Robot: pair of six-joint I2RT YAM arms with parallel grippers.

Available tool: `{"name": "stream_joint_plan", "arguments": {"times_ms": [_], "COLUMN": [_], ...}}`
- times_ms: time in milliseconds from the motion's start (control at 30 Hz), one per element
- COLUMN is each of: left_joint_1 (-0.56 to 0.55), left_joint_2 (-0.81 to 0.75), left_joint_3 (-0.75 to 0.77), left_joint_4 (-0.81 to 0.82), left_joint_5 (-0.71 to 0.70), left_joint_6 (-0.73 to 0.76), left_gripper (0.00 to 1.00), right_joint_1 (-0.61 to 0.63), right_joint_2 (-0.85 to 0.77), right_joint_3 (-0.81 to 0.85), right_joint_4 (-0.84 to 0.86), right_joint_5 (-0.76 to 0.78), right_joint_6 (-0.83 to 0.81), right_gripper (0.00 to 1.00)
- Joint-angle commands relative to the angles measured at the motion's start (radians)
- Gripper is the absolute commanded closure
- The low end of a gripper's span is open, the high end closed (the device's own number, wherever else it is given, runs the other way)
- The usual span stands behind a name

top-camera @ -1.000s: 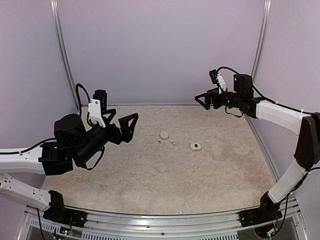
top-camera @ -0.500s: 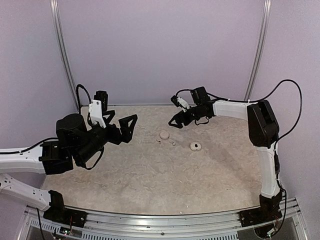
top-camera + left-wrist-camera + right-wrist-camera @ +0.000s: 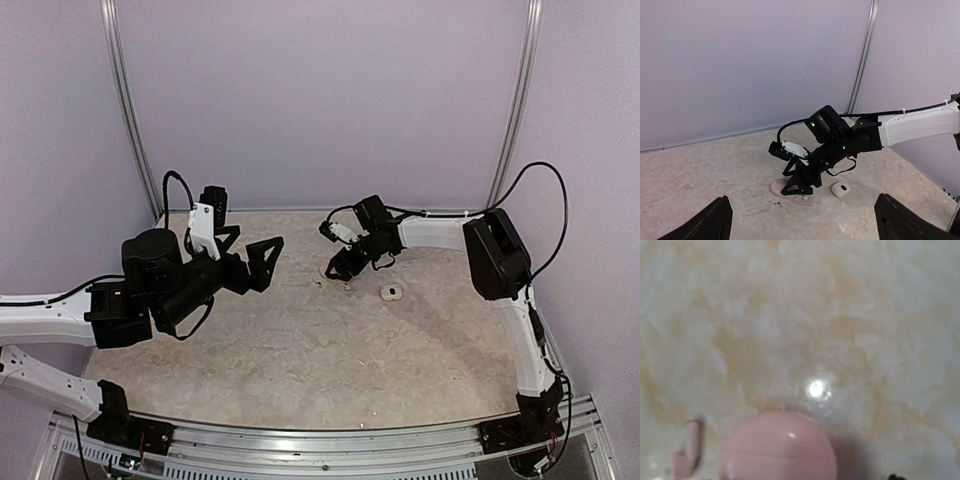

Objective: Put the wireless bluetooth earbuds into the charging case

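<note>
**Top view:** L claw hangs above the table on the 9 o'clock side. Its jaws are spread full wide w/ nothing in them. R arm reaches across from 3 o'clock. R claw is low over the far middle, tips just beside the round puck (the case), covering its 3 o'clock edge. First earbud lies at 7 o'clock of the puck. Second earbud lies at 5 o'clock, right by the R claw tips; touching or not, can't tell. Another object, white w/ a dark spot, sits at 4 o'clock of the puck, apart from the claw. Neither earbud is in the case. Lilac wall stands at 12 o'clock.

**Left-wrist view:** L claw's fingers show in both bottom corners, wide apart, empty btw them. Ahead, R claw points tips-down at the table. Its jaws look part open and grip nothing. It hides the puck's 3 o'clock side. First earbud lies at 6 o'clock of the puck. Second earbud lies just at 6 o'clock of the R claw tips. The other white object is at 3 o'clock of that claw, near but apart, dark spot up.

**Right-wrist view:** Very close and blurred. Puck fills the bottom centre and looks pinkish. A small pale blur at its 9 o'clock is too soft to name. The rest is marbled table w/ a glare spot.
</note>
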Motion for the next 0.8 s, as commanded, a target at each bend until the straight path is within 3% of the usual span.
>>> {"name": "stream_joint_plan", "arguments": {"times_ms": [0, 200, 467, 767], "left_joint_1": [0.013, 0.033, 0.077, 0.126], "left_joint_2": [0.013, 0.006, -0.011, -0.032], "left_joint_3": [0.003, -0.005, -0.012, 0.004], "left_joint_4": [0.003, 0.004, -0.021, -0.096], "left_joint_5": [0.018, 0.036, 0.035, 0.080], "left_joint_6": [0.002, -0.020, -0.073, -0.154], "left_gripper": [0.01, 0.01, 0.01, 0.01], "right_joint_1": [0.022, 0.039, 0.045, 0.051], "right_joint_2": [0.046, 0.094, 0.090, -0.111], "right_joint_3": [0.062, 0.112, 0.102, -0.114], "right_joint_4": [-0.025, -0.050, -0.054, 0.042], "right_joint_5": [0.053, 0.072, 0.075, 0.048], "right_joint_6": [-0.025, -0.049, -0.039, -0.005], "right_gripper": [0.26, 0.31, 0.45, 0.60]}}
